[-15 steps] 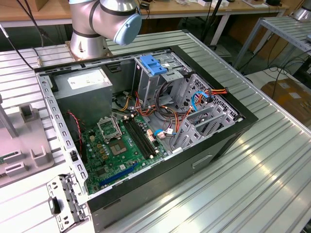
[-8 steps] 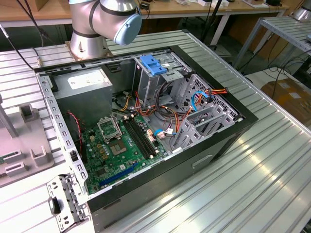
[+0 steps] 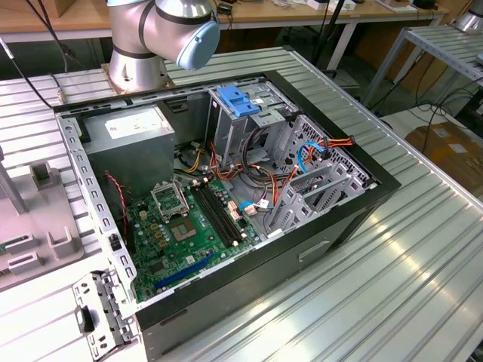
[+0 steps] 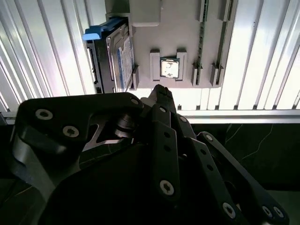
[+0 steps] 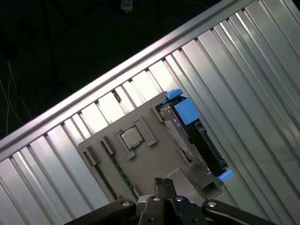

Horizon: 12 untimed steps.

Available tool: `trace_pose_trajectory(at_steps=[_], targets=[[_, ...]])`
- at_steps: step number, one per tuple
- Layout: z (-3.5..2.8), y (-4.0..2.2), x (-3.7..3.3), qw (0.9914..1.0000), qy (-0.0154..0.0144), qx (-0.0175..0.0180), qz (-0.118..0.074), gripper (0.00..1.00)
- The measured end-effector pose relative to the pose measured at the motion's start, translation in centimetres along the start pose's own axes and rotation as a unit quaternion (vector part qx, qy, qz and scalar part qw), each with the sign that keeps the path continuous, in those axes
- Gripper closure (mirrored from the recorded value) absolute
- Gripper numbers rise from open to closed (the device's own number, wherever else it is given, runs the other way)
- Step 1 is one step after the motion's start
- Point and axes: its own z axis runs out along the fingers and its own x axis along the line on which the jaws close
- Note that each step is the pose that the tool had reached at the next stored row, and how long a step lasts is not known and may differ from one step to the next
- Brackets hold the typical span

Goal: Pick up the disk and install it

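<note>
The disk (image 4: 123,61) stands on its edge in a slot of a grey holder plate (image 4: 183,33), silver with a white-and-blue label and blue rails. In the first wrist view the disk (image 5: 199,140) runs along one side of that holder plate (image 5: 150,159). My gripper (image 4: 161,91) hangs above the plate with its dark fingertips (image 5: 159,183) pressed together and nothing between them. It is near the disk but apart from it, closer to the plate's middle.
An open computer case (image 3: 377,188) lies on the ribbed metal table (image 3: 407,286), with a motherboard (image 3: 181,226), a grey power supply box (image 3: 128,136) and a drive cage with a blue latch (image 3: 238,102). A small chip (image 4: 169,68) sits in the holder plate (image 3: 45,219).
</note>
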Motion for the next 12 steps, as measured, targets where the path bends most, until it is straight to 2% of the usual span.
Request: trace_pose_trajectory(at_steps=[5, 12], targets=[[0.0, 0.0, 0.0, 0.99987, 0.0007, -0.0004, -0.016, 0.89], [0.0, 0.0, 0.0, 0.9991, 0.0019, -0.001, -0.042, 0.89]])
